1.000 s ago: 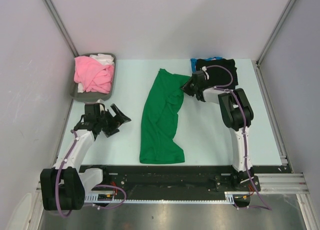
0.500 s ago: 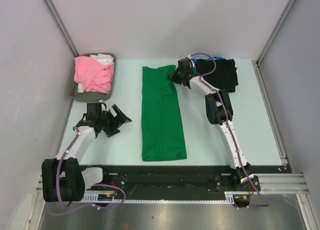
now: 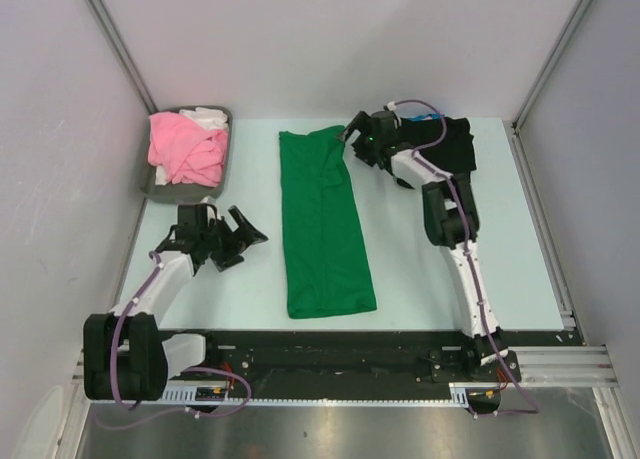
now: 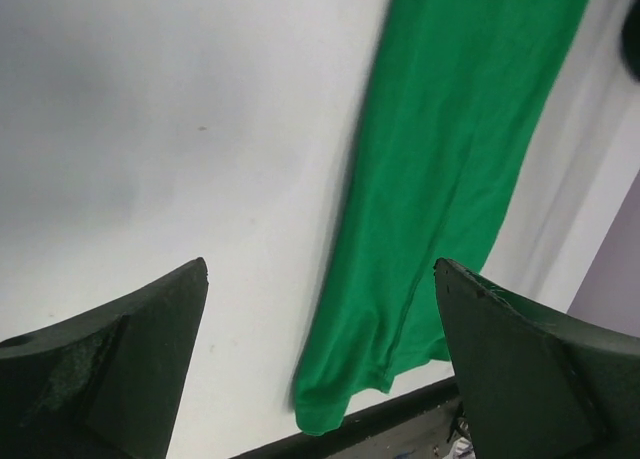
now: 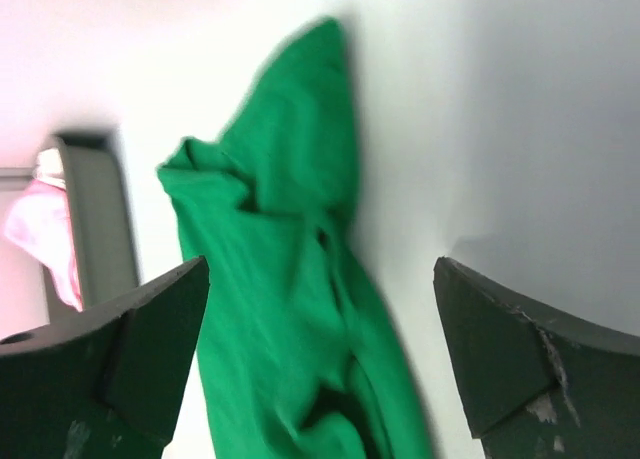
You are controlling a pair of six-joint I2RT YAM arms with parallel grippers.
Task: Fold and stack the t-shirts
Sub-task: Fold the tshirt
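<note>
Change: Since a second ago your right pincer (image 3: pixel 358 145) has swung left and toward the far edge of the worktop (image 3: pixel 420 269). The green t-shirt (image 3: pixel 322 229) has gone from a rumpled, slanted shape to one long straight strip.
Green t-shirt: it lies flat in the middle of the worktop and runs from the far side down to just short of the near edge. A few creases bunch near its far end.
Right pincer: you have it at the strip's far right corner. In the wrist view its fingers are spread wide (image 5: pixel 320 264) with the green cloth (image 5: pixel 290 279) below them and nothing pinched.
Left pincer: your left pincer (image 3: pixel 240 247) sits low over bare worktop, left of the shirt and apart from it. Its fingers are spread (image 4: pixel 320 264) and empty, and it has barely shifted.
Black t-shirt: this one (image 3: pixel 458 145) rests at the far right, just beside the right arm.
Tray: the dark grey tray (image 3: pixel 180 193) at the far left holds a bunched pink t-shirt (image 3: pixel 185 149), with a white t-shirt (image 3: pixel 205 116) behind it.
</note>
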